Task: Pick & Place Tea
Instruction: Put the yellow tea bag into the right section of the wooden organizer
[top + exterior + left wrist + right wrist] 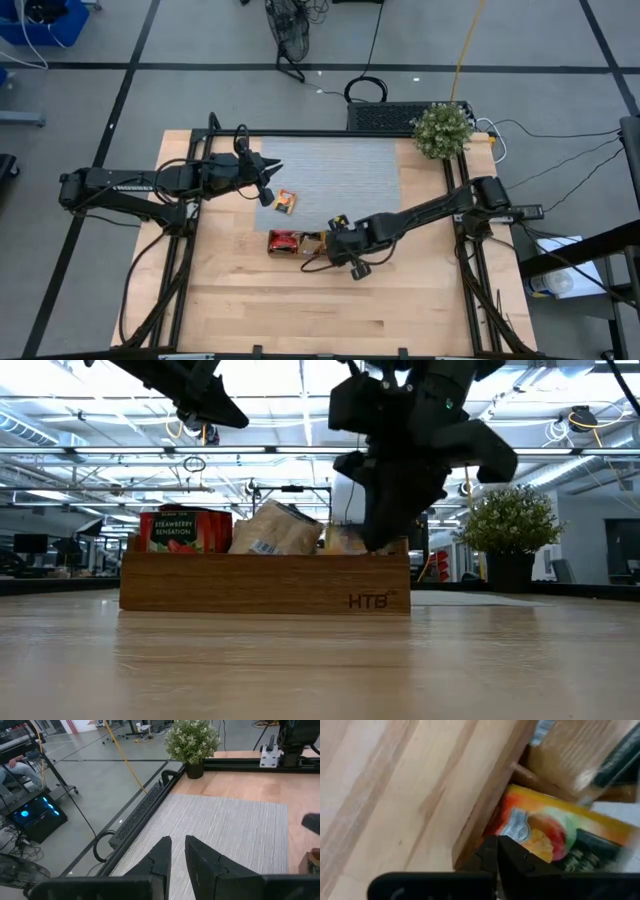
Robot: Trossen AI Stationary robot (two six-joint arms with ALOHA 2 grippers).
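Note:
The long wooden tray (297, 243) (265, 582) lies on the table. It holds red tea packets (185, 530) at one end, pale ones (275, 530) in the middle and orange-yellow ones (345, 540) at the other end. My right gripper (335, 235) (496, 851) reaches down into that orange-yellow end, shut on an orange-yellow packet (545, 832). One more orange packet (286, 202) lies flat on the grey mat. My left gripper (270, 186) (178, 851) hovers above the mat's left edge beside that packet, slightly open and holding nothing. My right gripper pinches the orange-yellow packet at its edge (512, 832) next to the tray's long wall (485, 805), coming from above and slanting down into the end compartment. The fingertips hide the exact spot. The packet lies tilted inside the compartment, on the other packets.
A grey ribbed mat (335, 175) (225, 835) covers the far middle of the table. A small potted plant (441, 130) (192, 742) stands at the far right corner. Black frame rails (190, 250) run along the table's sides. Bare wood (330, 310) lies nearer than the tray.

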